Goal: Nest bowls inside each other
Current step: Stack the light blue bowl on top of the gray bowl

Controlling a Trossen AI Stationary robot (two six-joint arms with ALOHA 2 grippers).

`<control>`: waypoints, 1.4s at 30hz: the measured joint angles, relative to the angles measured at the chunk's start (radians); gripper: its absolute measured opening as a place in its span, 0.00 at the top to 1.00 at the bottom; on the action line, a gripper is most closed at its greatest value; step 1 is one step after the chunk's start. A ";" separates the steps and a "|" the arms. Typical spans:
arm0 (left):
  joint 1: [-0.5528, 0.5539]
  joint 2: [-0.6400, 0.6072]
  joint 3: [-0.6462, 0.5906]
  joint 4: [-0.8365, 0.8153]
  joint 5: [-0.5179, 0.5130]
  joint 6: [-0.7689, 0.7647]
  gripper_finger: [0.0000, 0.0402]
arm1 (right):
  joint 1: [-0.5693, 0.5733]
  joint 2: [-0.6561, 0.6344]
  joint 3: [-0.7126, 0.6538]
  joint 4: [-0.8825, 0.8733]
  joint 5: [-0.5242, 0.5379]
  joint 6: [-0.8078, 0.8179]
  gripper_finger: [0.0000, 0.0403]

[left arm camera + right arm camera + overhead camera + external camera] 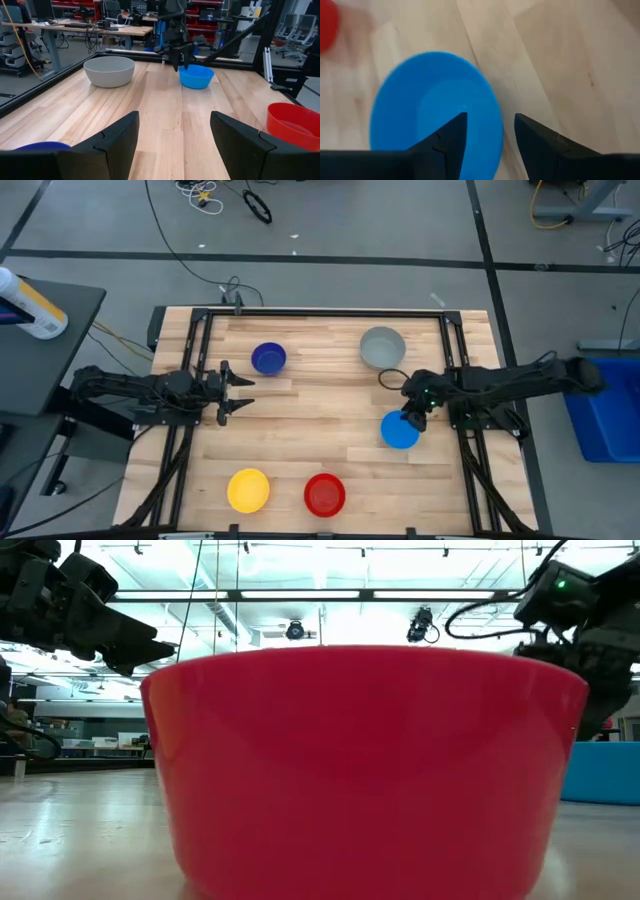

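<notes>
Five bowls stand on their bases on the wooden table: grey (382, 347) and dark blue (268, 358) at the far side, light blue (400, 430) on the right, yellow (248, 489) and red (324, 494) near the front edge. My right gripper (411, 417) slants down, open, just above the light blue bowl (435, 110). One finger (447, 137) stands over the bowl's inside and the other (537, 142) outside its rim; no touch shows. My left gripper (236, 392) waits level and open at the table's left, near the dark blue bowl.
A black metal frame (200, 330) borders the tabletop on the left, far and right sides. Bare wood lies in the table's middle between the bowls. In the low view the red bowl (360, 760) fills most of the picture.
</notes>
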State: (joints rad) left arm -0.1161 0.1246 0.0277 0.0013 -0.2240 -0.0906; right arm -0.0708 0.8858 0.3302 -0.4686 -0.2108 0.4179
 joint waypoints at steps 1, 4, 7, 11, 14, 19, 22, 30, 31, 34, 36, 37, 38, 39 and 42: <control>0.000 0.000 0.000 0.000 0.000 0.001 0.36 | 0.000 0.017 0.000 0.001 0.000 0.000 0.57; 0.000 0.000 0.000 -0.001 0.000 0.001 0.36 | 0.000 0.060 0.000 0.006 0.000 0.000 0.57; 0.000 0.000 0.000 -0.001 0.000 0.001 0.36 | 0.000 0.094 0.000 0.007 0.000 0.000 0.60; 0.000 0.000 0.000 -0.002 0.000 0.001 0.36 | 0.000 0.128 0.000 0.008 0.000 0.003 0.72; 0.000 0.000 0.000 -0.002 0.000 0.001 0.36 | 0.000 0.147 0.001 0.016 0.001 0.012 0.91; 0.000 0.000 0.000 -0.002 0.000 0.001 0.36 | 0.020 0.156 0.001 0.072 0.058 0.011 0.98; 0.000 0.000 0.000 -0.002 -0.001 0.001 0.36 | 0.033 0.156 0.001 0.180 0.094 -0.005 0.99; 0.000 0.000 0.000 -0.002 -0.001 0.003 0.36 | 0.038 0.156 0.101 0.318 0.315 -0.147 0.99; 0.000 0.000 0.000 -0.002 -0.001 0.004 0.36 | 0.034 0.156 0.122 0.319 0.368 -0.176 0.99; 0.000 0.000 -0.001 -0.002 -0.001 0.005 0.36 | 0.005 0.155 0.178 0.319 0.529 -0.254 1.00; 0.000 0.000 -0.001 -0.002 -0.001 0.005 0.36 | -0.037 0.156 0.209 0.316 0.603 -0.294 1.00; 0.000 0.000 -0.001 -0.002 -0.001 0.005 0.36 | -0.066 0.156 0.222 0.311 0.619 -0.308 1.00; 0.000 0.000 -0.001 -0.003 -0.001 0.005 0.36 | -0.100 0.156 0.234 0.306 0.619 -0.322 1.00; 0.000 0.000 -0.001 -0.002 -0.001 0.005 0.36 | -0.137 0.160 0.246 0.302 0.611 -0.329 1.00; 0.000 0.000 -0.001 -0.002 -0.001 0.005 0.36 | -0.250 0.187 0.265 0.293 0.548 -0.345 1.00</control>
State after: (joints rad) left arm -0.1160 0.1246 0.0269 -0.0010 -0.2249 -0.0855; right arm -0.3206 1.0727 0.5950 -0.1756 0.3368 0.0732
